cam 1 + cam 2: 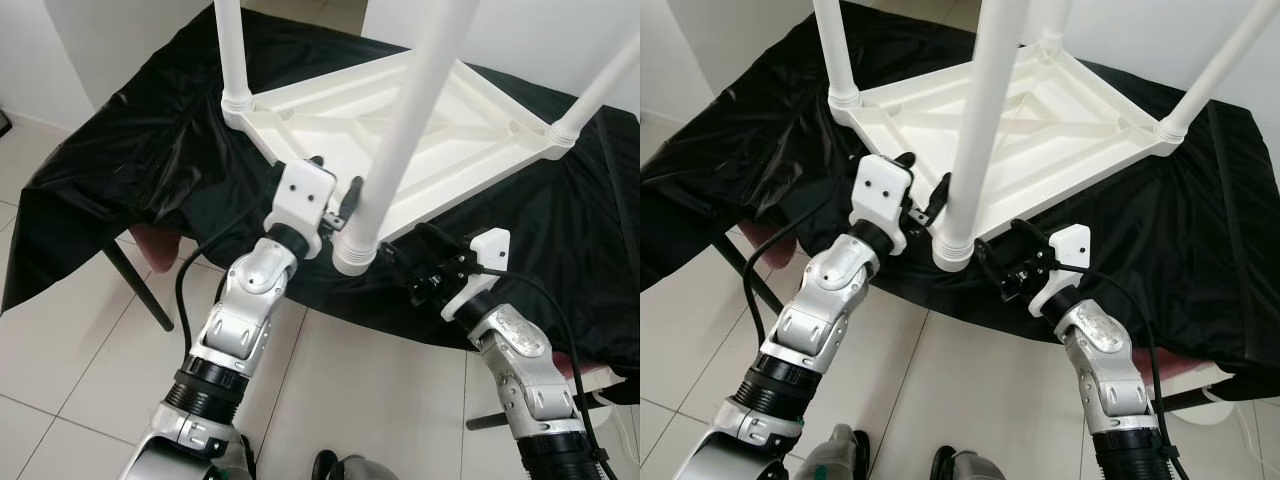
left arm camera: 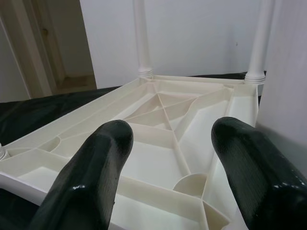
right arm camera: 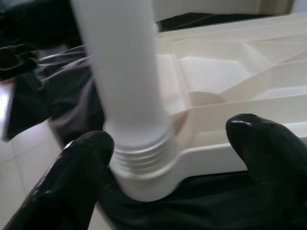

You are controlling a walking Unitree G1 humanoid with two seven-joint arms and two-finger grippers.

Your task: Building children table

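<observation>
Inverted white table top (image 1: 440, 120) on black sheet (image 1: 130, 150). Left gripper (image 1: 335, 200), spread open, at 9 o'clock of near leg (image 1: 400, 150); right gripper (image 1: 1000, 262), spread open, at 3 o'clock.

The left silver arm rises from the lower left of the frame, bent at the elbow, its white wrist block tipped upward toward the centre. Its left end effector (image 1: 335, 203) holds its two long black fingers (image 2: 91, 177) spread apart. The right silver arm climbs from the lower right, wrist angled leftward, and the right end effector (image 1: 1002, 262) has its black fingers (image 3: 67, 177) parted wide.
</observation>
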